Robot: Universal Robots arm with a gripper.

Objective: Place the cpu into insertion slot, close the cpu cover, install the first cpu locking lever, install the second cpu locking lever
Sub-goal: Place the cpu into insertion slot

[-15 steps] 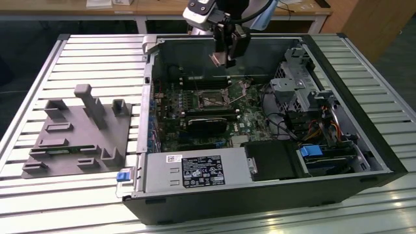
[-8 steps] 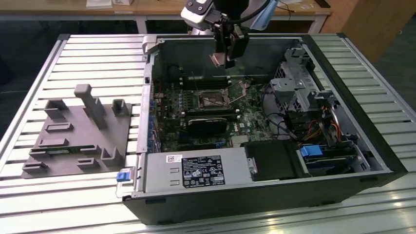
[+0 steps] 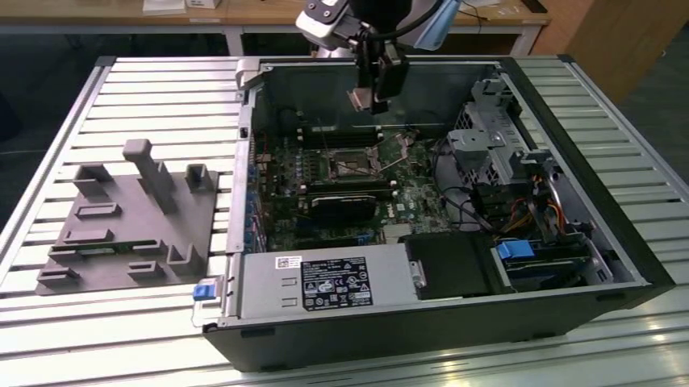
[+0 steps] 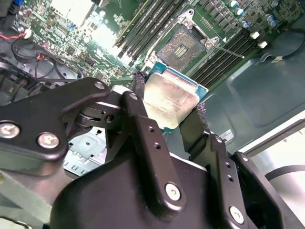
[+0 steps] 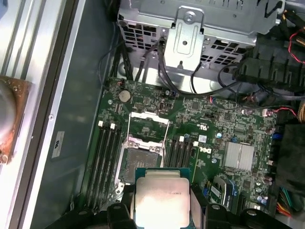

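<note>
My pincer [image 4: 167, 102] clasps the cpu [image 5: 162, 195] above the bare socket [image 5: 140, 160], its cover [image 5: 143, 116] open; no step finished yet.

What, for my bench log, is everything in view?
cpu: one, silvery-grey, held above the open case.
cpu socket: one, dark, uncovered, on the motherboard.
cpu cover: one, silvery, open beside the socket.
motherboard: one, green, inside the case.
computer case: one, black, on the table.
power supply: one, grey, at the case's near edge.
fixture tray: one, grey, at the exterior view's left of the case.
slatted table: one, silvery, under everything.
gripper: one, black, shut on the cpu.
</note>
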